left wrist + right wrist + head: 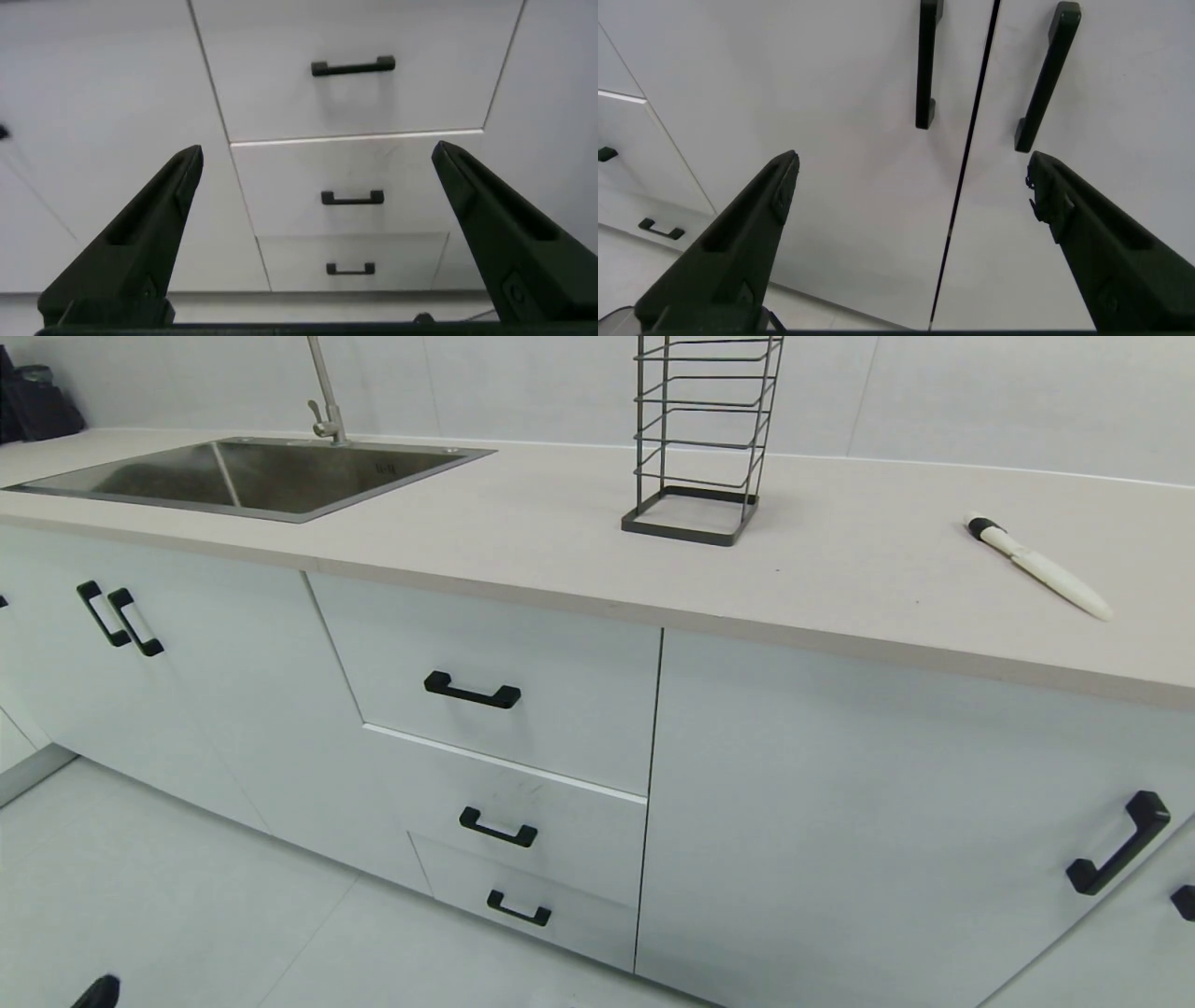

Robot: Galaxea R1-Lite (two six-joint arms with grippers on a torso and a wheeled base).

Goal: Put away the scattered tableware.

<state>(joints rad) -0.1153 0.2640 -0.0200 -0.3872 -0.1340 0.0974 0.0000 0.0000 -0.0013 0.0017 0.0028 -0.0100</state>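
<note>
The counter (523, 523) carries one wire rack (677, 534), one white utensil (1041, 567) and one sink (280, 481); below are three drawers (485, 653).

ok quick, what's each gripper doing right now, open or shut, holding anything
left gripper: open, jaws spread wide, holding nothing
right gripper: open, jaws spread wide, holding nothing

readable text: none | sink (280, 476): faint stamp on inner wall, too small to read | labels, numbers: none legible
</note>
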